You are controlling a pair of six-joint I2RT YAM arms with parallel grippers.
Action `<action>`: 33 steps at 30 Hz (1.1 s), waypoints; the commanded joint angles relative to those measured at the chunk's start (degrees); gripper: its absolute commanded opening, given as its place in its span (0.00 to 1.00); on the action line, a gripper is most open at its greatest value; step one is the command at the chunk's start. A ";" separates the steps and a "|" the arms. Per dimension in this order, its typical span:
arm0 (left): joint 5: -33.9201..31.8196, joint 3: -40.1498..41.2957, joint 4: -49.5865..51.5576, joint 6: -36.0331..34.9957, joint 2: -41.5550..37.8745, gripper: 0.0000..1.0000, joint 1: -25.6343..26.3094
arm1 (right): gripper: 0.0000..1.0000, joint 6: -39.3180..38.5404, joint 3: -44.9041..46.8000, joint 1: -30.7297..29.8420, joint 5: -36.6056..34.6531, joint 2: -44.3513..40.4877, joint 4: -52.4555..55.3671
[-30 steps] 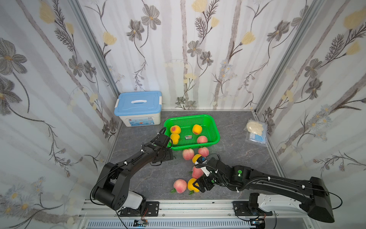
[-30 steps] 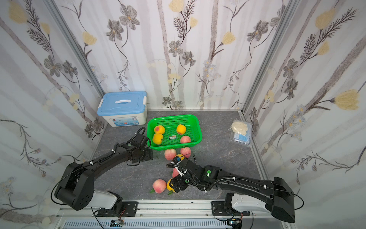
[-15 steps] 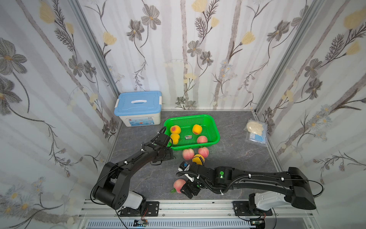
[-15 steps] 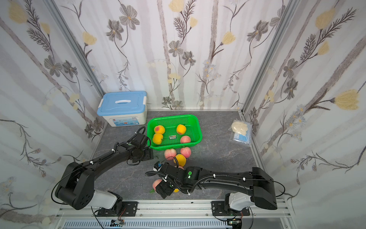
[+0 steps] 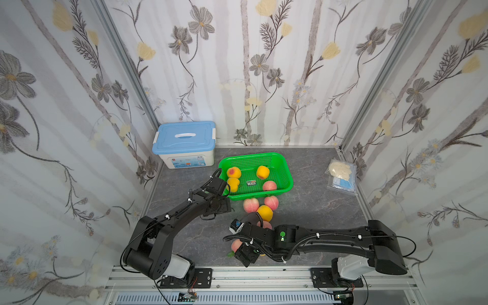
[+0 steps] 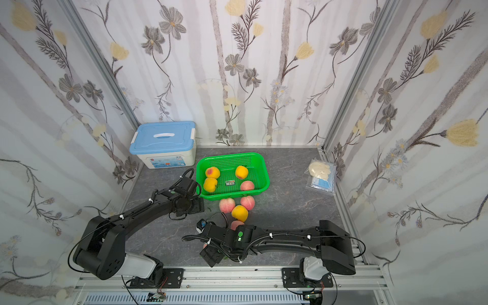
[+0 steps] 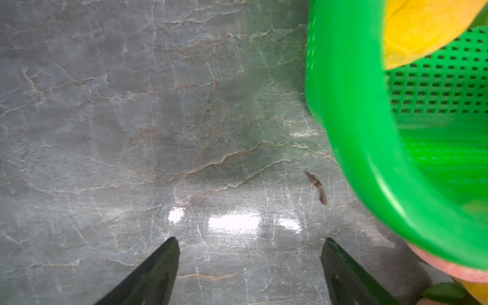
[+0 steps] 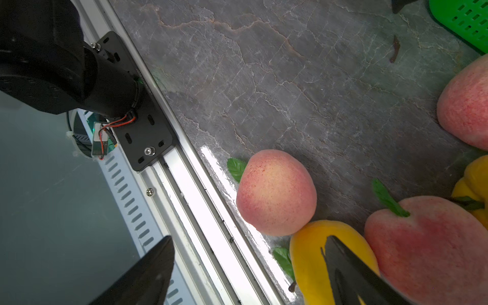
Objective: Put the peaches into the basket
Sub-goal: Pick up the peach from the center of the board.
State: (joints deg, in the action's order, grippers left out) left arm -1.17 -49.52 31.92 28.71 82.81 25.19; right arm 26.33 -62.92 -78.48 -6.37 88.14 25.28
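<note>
Four peaches (image 5: pixel 262 172) lie in the basket (image 5: pixel 250 159). Three sit on the bench (image 5: pixel 317 211) just beside its near wall, and three more are clustered at the front edge. There a pink peach (image 8: pixel 276 192) rests against a yellow peach (image 8: pixel 309 250), close by the rail (image 8: pixel 195 211).

Risk judged: one jaw is seen over the yellow fruit, the other beyond the edge. A descent so placed could roll the pink peach off the bench.

Right gripper (image 8: pixel 249 241): jaws wide, nothing held, arm stretched low along the front.

Left gripper (image 7: pixel 250 240): jaws wide, empty, over bare bench beside the basket's corner.
</note>
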 commanded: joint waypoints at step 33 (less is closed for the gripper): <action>-2.52 -0.35 1.52 -0.09 3.57 0.87 -0.34 | 0.89 -1.23 -3.68 -1.47 -7.25 12.39 -0.59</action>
State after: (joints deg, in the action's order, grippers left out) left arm -2.98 -49.52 32.45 28.71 86.32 24.95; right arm 25.04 -66.02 -79.85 -12.14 99.85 25.17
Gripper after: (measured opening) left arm 0.869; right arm 0.888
